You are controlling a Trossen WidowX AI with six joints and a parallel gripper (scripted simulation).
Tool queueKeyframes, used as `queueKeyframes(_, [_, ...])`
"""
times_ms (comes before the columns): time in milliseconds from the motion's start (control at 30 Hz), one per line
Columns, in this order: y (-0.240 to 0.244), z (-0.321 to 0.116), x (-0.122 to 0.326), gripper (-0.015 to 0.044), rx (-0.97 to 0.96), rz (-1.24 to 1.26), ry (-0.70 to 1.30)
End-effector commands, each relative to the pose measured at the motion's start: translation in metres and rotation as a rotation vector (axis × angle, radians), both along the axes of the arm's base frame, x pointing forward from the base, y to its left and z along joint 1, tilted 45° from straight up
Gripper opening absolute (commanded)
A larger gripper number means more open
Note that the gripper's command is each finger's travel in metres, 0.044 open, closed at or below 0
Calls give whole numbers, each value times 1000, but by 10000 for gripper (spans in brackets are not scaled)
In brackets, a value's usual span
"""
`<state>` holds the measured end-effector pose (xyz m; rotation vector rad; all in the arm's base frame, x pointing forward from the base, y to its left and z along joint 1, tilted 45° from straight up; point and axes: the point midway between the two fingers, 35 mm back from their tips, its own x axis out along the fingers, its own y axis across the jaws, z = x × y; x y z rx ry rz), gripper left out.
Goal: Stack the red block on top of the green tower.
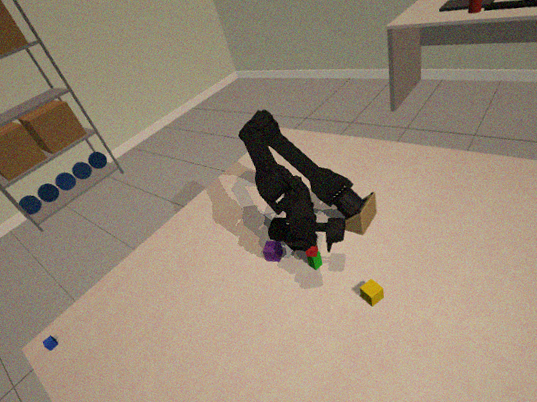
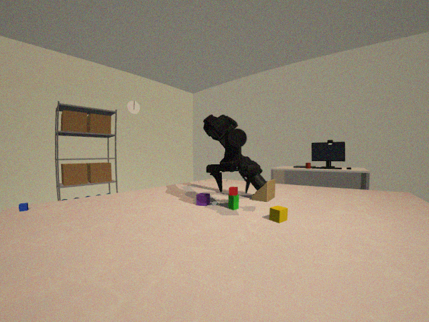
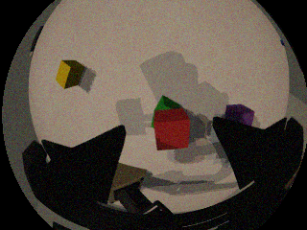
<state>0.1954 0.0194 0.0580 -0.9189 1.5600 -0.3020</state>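
Hovering over stack, our gripper (image 2: 232, 188) has fingers spread wide, holding nothing. Red block (image 2: 232, 190) sits on green tower (image 2: 233, 202), out on open desk in front of our arm, well in from the edges. Fingertips flank red block, apart from it. Risk, as we judge it: sideways drift while lifting, fingertip clips block, topples tower. Purple block (image 2: 202, 199) just beside. We see no readable labels or writing.
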Motion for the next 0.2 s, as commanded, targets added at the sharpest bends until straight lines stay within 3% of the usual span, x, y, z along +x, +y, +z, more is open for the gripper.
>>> queueKeyframes(0, [0, 0, 0, 440, 1, 0, -1])
queueKeyframes(167, [0, 0, 0, 440, 1, 0, -1])
